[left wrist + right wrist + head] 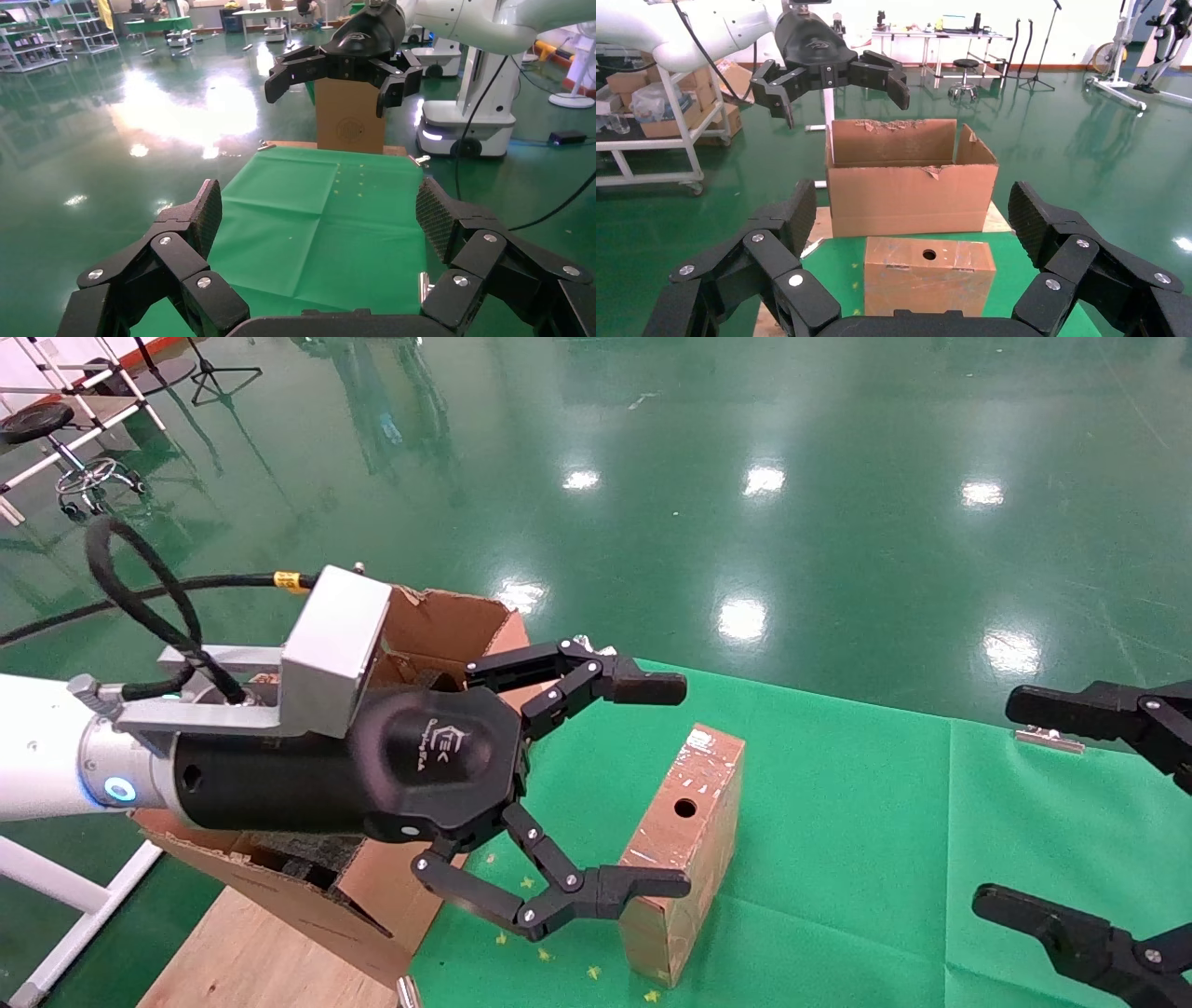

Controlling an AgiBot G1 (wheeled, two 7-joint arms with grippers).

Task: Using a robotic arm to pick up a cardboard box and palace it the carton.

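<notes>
Left tool (666, 784) (fingers spread) beside cardboard box (687, 845).

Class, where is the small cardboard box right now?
In the head view, the cardboard box stands on the green cloth, right of the carton, beside the open left gripper.

Glossy green floor (838, 430) (lamp glare), stool (37, 423) far left bkgd.

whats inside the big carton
Black foam shows at the carton's near corner under the left tool; that arm covers most of the inside.
</notes>
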